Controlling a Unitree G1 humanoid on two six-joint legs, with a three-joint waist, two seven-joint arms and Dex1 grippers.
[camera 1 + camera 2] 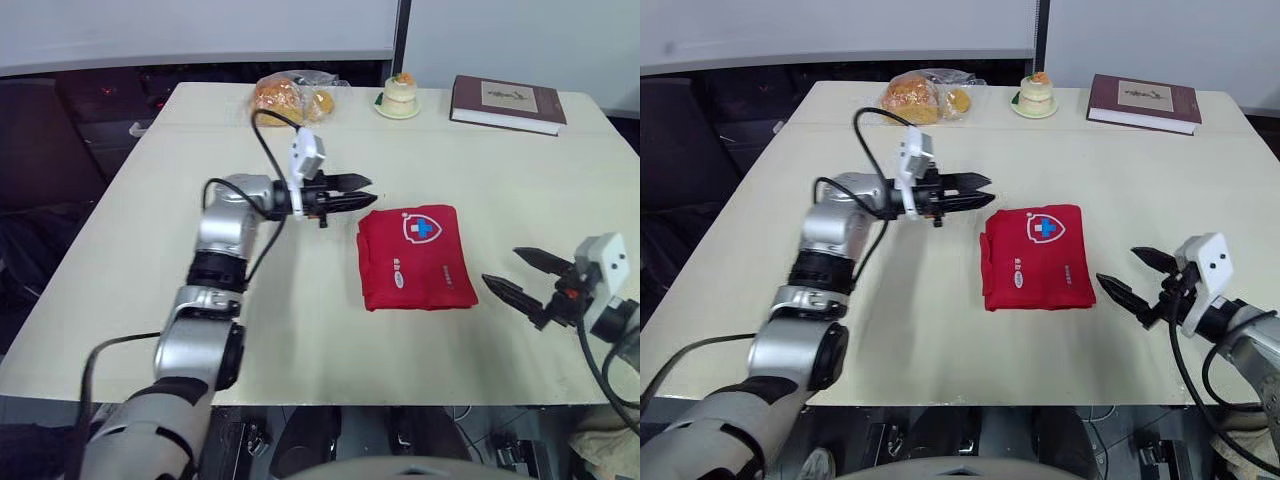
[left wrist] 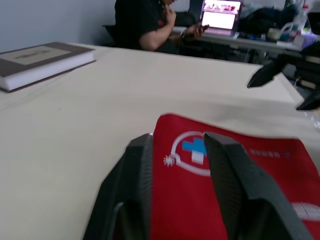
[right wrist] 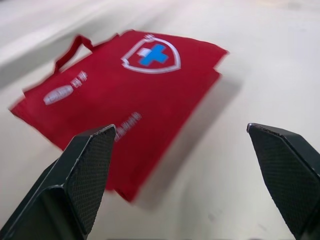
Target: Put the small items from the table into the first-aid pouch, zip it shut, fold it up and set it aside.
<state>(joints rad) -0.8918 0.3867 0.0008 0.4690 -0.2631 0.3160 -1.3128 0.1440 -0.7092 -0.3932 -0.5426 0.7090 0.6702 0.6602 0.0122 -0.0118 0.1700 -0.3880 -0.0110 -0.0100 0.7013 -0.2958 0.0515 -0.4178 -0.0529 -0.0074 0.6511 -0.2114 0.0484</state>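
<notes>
**Pouch lies folded on the desk, both grippers empty**

The red pouch (image 1: 415, 257) lies flat near the middle of the desk (image 1: 150, 250), a little toward the right edge. It looks folded over. Its white shield with a blue cross faces up at the end nearer the far edge. A red strap loop shows along one side in the right wrist view. Whether the zip is closed cannot be told.

The left gripper (image 1: 370, 192) hovers just beside the pouch's far left corner, pointing across it. Its fingers (image 2: 135, 180) stand a narrow gap apart, with nothing between them.

The right gripper (image 1: 500, 265) is near the desk's near right corner, just off the pouch's right side. It is spread wide and holds nothing.

Along the far edge are a bread bag (image 1: 290, 95), a small cake (image 1: 399, 95), and a book (image 1: 508, 103) at the right corner. Beyond the desk, a person (image 2: 145, 22) sits by a laptop (image 2: 220, 14).
</notes>
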